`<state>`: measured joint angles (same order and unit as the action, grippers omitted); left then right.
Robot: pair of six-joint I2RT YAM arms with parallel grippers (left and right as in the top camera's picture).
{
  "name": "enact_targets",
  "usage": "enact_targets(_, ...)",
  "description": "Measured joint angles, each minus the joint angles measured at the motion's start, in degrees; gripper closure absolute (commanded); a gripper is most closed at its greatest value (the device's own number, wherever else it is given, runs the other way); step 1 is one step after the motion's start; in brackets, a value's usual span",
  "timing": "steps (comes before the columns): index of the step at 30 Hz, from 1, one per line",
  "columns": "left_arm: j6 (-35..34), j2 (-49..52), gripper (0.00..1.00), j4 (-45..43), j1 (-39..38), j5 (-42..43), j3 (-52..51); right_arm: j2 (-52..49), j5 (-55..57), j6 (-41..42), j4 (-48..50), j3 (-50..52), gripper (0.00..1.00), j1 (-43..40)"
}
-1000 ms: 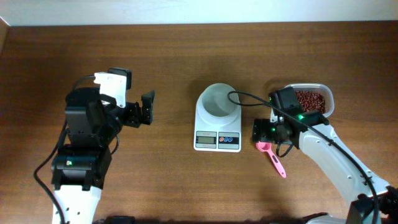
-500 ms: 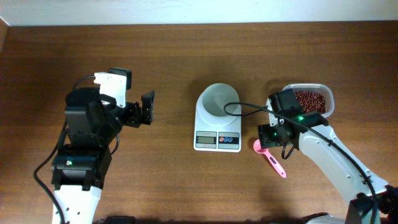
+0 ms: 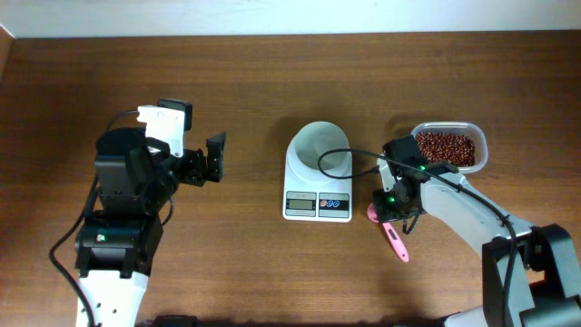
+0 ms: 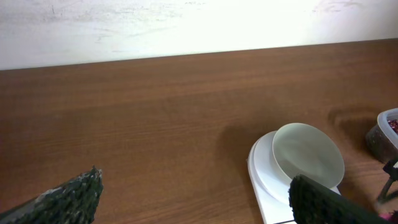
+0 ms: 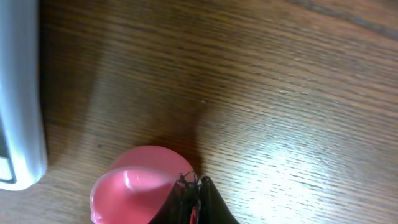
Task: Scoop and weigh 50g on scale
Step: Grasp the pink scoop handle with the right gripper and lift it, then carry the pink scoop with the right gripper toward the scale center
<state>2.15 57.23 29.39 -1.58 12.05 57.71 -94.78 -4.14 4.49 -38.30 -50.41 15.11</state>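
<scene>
The white scale [image 3: 300, 205] stands mid-table with a round white bowl [image 3: 320, 148] on its platform. Just right of it lies a pink scoop [image 3: 396, 242], handle pointing toward the front edge. My right gripper [image 3: 388, 203] is down at the scoop's neck, and in the right wrist view it [image 5: 196, 186] is shut on the handle just behind the pink scoop cup [image 5: 134, 183]. The scale's side [image 5: 18, 93] shows at the left there. My left gripper [image 3: 214, 156] hovers open well left of the scale, holding nothing. The left wrist view shows the bowl [image 4: 308, 155] beyond that gripper [image 4: 196, 186].
A clear tub of red beans [image 3: 446, 148] sits right of the scale, behind my right arm, and its edge [image 4: 385, 134] shows in the left wrist view. A black cable [image 3: 349, 156] loops over the bowl's right rim. Bare brown table lies between the left arm and the scale.
My right gripper came down over the scoop's neck and closed on the handle. The scoop shifted slightly left. The left arm stayed still.
</scene>
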Motion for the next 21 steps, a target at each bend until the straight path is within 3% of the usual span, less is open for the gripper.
enact_targets(6, 0.0, 0.0, 0.01, 0.0, 0.0, 0.0, 0.0, 0.9, -2.19, 13.66, -1.27, -0.02, 0.96, 0.0)
enact_targets(17, 0.0, 0.04, 0.01, 0.0, 0.0, 0.0, 0.0, 32.3, -6.14, 45.62, -8.46, -1.25, 0.96, 0.0)
enact_targets(21, 0.0, 0.04, 0.01, 0.0, 0.0, 0.0, 0.0, 36.61, -9.46, 51.84, -6.51, -1.29, 0.96, 0.0)
